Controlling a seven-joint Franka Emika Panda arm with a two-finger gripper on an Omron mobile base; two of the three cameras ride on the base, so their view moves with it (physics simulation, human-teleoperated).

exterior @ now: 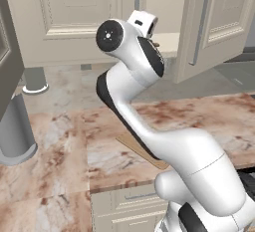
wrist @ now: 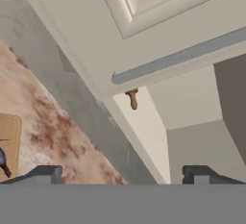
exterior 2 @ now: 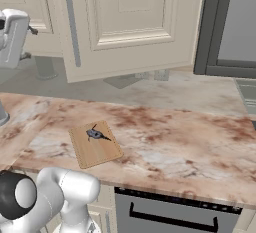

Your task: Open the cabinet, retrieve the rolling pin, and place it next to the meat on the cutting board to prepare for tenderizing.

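- Right base view: the meat (exterior 2: 97,135) lies on the cutting board (exterior 2: 95,144) on the marble table (exterior 2: 170,142); the cabinet (exterior 2: 125,22) door stands open.
- Hand view: the rolling pin (wrist: 132,98) shows one brown end on the pale shelf (wrist: 149,127), its long axis running back behind the open door.
- The fingers (wrist: 122,175) stand wide apart, empty, short of the pin.
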